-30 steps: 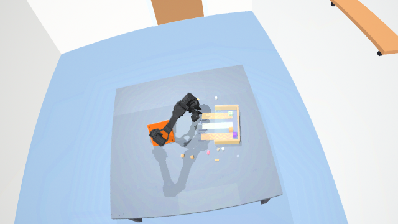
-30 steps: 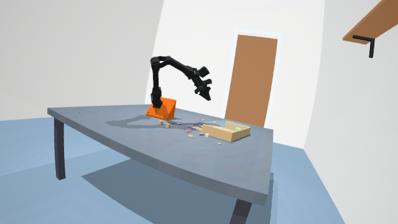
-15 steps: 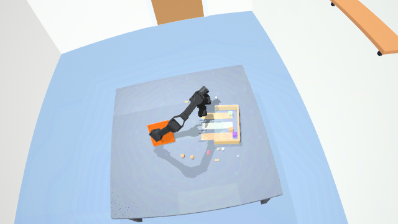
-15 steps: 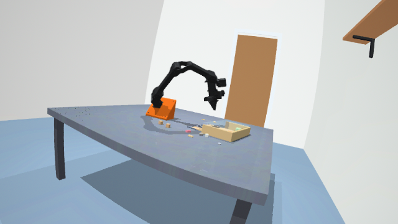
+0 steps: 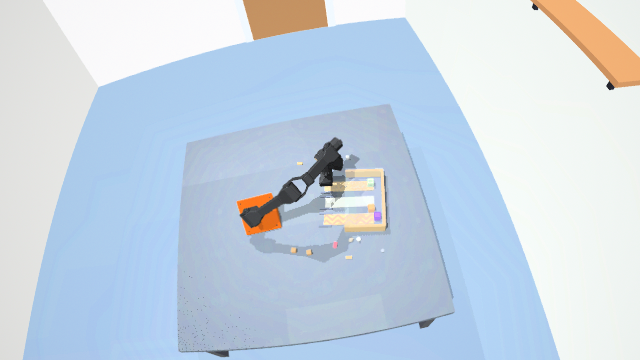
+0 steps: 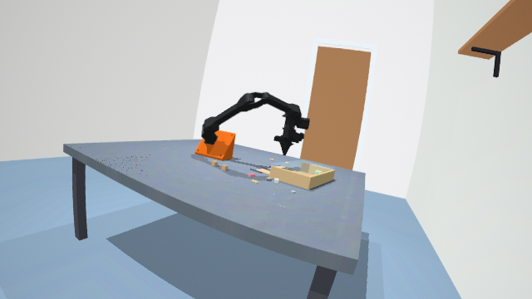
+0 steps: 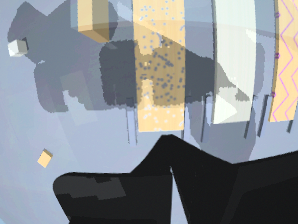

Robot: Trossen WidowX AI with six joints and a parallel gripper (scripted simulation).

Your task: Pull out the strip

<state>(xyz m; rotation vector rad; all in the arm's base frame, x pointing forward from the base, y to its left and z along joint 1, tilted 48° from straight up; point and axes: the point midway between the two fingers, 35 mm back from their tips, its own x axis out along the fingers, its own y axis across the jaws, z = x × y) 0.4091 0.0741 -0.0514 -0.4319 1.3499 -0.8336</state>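
Above the near end of the speckled orange strip (image 7: 158,63), the gripper (image 6: 285,150) hangs clenched on nothing, its black fingers pressed together into a point and aimed down at the table (image 6: 174,174), clear of the surface. Three strips run side by side out of the open wooden tray (image 5: 383,197): the speckled orange one, a plain white strip (image 5: 350,202) in the middle, and a zigzag-patterned strip (image 5: 347,218) on the far side. At the tray end, a pale green cube (image 5: 370,182) sits on the speckled strip, an orange cube (image 5: 371,207) at the end of the white one, and a purple cube (image 5: 377,216) on the zigzag one. No label can be read at this size, so which cube is the task's stays uncertain. Doing this step well probably means confirming the label first, then pressing the closed tips flat on that strip's free end alone, well away from its neighbours, and dragging straight back along its length so the cube rides out without tipping.
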